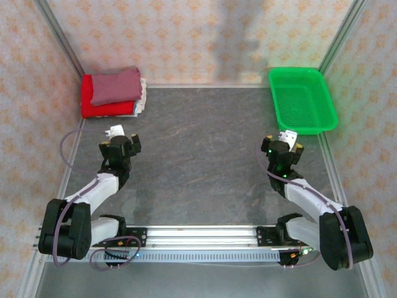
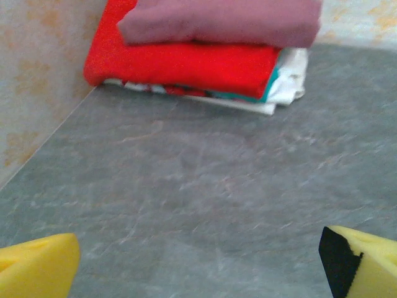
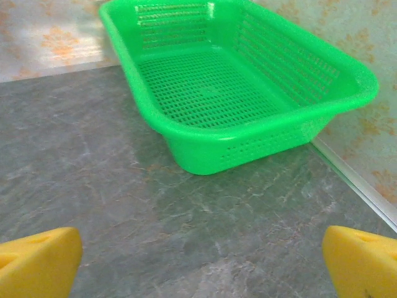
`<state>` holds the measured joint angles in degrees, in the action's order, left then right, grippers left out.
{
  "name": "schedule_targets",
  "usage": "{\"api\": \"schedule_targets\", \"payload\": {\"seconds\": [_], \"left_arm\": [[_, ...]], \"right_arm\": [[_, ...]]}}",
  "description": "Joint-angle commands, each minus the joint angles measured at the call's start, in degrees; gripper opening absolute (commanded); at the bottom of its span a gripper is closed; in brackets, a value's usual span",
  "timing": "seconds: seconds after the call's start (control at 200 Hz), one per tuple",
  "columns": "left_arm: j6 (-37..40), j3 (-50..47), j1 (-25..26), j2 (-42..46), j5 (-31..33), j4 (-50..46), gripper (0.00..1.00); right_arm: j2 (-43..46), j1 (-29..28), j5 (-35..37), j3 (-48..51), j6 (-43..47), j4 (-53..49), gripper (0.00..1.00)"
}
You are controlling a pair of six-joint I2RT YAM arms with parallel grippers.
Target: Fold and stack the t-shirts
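A stack of folded t-shirts sits in the far left corner of the table. The maroon t-shirt (image 1: 115, 86) (image 2: 223, 22) lies folded on top, over a bright red one (image 1: 93, 105) (image 2: 180, 65) and whitish ones (image 1: 142, 98) (image 2: 288, 84) at the bottom. My left gripper (image 1: 122, 138) (image 2: 198, 264) hovers over bare table a short way in front of the stack, open with nothing between its yellow fingers. My right gripper (image 1: 285, 141) (image 3: 201, 261) is open too, empty, just in front of the green basket.
The green plastic basket (image 1: 302, 99) (image 3: 248, 133) stands empty at the far right by the wall. Patterned walls close the table at the back and both sides. Grey table (image 1: 198, 143) lies between the two arms.
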<state>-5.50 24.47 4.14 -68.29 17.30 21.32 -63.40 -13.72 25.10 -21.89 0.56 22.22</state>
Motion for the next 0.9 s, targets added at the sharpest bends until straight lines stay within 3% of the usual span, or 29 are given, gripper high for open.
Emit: {"api": "schedule_targets", "payload": {"seconds": [0.0, 0.19, 0.32, 0.47, 0.565, 0.621, 0.896], "left_arm": [[1.2, -0.1, -0.3, -2.9, 3.9, 10.1, 1.00], [2.0, 0.9, -0.5, -12.3, 0.6, 15.6, 1.00], [3.5, -4.1, -0.5, -15.5, -3.0, 27.1, 1.00], [7.9, -7.7, 0.8, -15.9, -9.7, 33.6, 1.00], [5.7, 0.1, 0.4, -17.6, -5.0, 21.1, 0.99], [4.1, -1.3, -1.6, -17.3, -7.3, 23.4, 1.00], [4.8, -0.7, -0.7, -17.4, -6.0, 22.4, 1.00]], "right_arm": [[-4.0, 2.6, -1.4, 0.9, 0.1, 10.4, 0.99], [-15.2, 6.3, -7.3, 1.7, 2.8, 23.5, 0.99], [-19.9, 11.1, -15.1, 2.5, 0.3, 28.4, 1.00], [-25.6, 13.5, -20.0, 8.0, -1.0, 44.9, 0.99], [-24.0, 13.7, -22.9, 3.3, -0.1, 33.7, 0.99], [-24.9, 13.7, -23.0, -1.1, 0.3, 26.6, 0.99], [-24.9, 13.4, -23.3, -0.1, 0.8, 28.5, 0.99]]}}
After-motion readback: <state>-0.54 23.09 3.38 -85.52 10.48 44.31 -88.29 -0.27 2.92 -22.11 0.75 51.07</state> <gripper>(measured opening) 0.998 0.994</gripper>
